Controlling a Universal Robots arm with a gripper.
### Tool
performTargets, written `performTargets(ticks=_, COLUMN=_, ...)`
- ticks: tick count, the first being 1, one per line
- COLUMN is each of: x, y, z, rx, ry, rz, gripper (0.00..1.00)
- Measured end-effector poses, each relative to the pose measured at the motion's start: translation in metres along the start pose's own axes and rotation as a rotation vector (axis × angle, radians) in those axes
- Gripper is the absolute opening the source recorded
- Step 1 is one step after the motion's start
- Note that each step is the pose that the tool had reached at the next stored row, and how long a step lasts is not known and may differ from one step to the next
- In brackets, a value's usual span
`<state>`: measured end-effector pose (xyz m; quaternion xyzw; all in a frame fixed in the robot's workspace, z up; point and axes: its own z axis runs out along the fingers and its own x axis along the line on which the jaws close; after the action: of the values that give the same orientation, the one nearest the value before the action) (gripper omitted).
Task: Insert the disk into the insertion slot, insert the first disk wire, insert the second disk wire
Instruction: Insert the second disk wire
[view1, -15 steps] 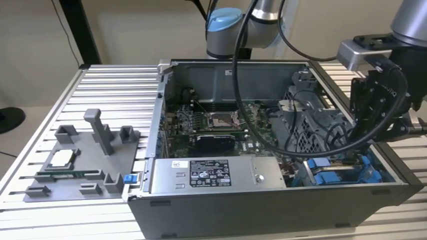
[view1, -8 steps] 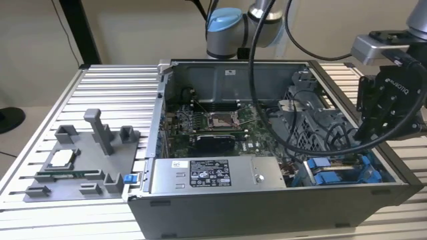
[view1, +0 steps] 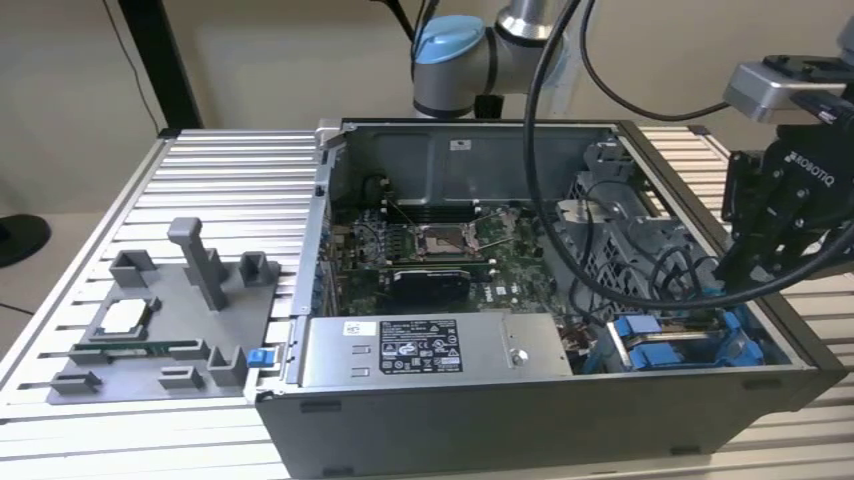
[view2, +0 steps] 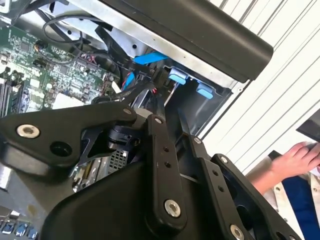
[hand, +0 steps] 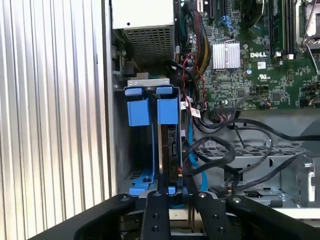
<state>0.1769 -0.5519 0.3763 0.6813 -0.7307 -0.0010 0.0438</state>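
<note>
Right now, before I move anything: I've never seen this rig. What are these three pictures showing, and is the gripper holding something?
One robot arm with a black gripper hangs over an open computer case on a slatted metal table. The exterior view looks on from outside; both wrist views ride on the arm and look into the case. The first wrist view shows the insertion slot, a bay with blue rails, with the disk seemingly standing inside. The gripper holds nothing. A grey fixture plate lies beside the case.
</note>
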Motion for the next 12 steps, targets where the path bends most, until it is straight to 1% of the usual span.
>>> performTargets(ticks=3, x=0.0001, y=0.0, z=0.0001, rx=-0.0002, ry=0.0, rz=0.0, gripper=1.0)
performTargets(ticks=4, x=0.0003, y=-0.0001, z=0.0002, rx=-0.0005, ry=-0.0049, rz=-0.001, gripper=1.0)
performTargets(ticks=5, x=0.0005, y=-0.0002, z=0.0005, rx=-0.0017, ry=-0.0202, rz=-0.002, gripper=1.0)
performTargets(ticks=6, x=0.0011, y=-0.0008, z=0.0007, rx=-0.0025, ry=-0.0328, rz=-0.003, gripper=1.0)
performTargets(ticks=7, x=0.0019, y=-0.0017, z=0.001, rx=-0.0033, ry=-0.0448, rz=-0.003, gripper=1.0)
performTargets(ticks=8, x=0.0029, y=-0.0034, z=0.0012, rx=-0.004, ry=-0.0551, rz=-0.004, gripper=1.0)
performTargets(ticks=11, x=0.0047, y=-0.0099, z=0.0018, rx=-0.0054, ry=-0.0746, rz=-0.005, gripper=1.0)
performTargets(ticks=12, x=0.005, y=-0.0122, z=0.0021, rx=-0.0061, ry=-0.0824, rz=-0.006, gripper=1.0)
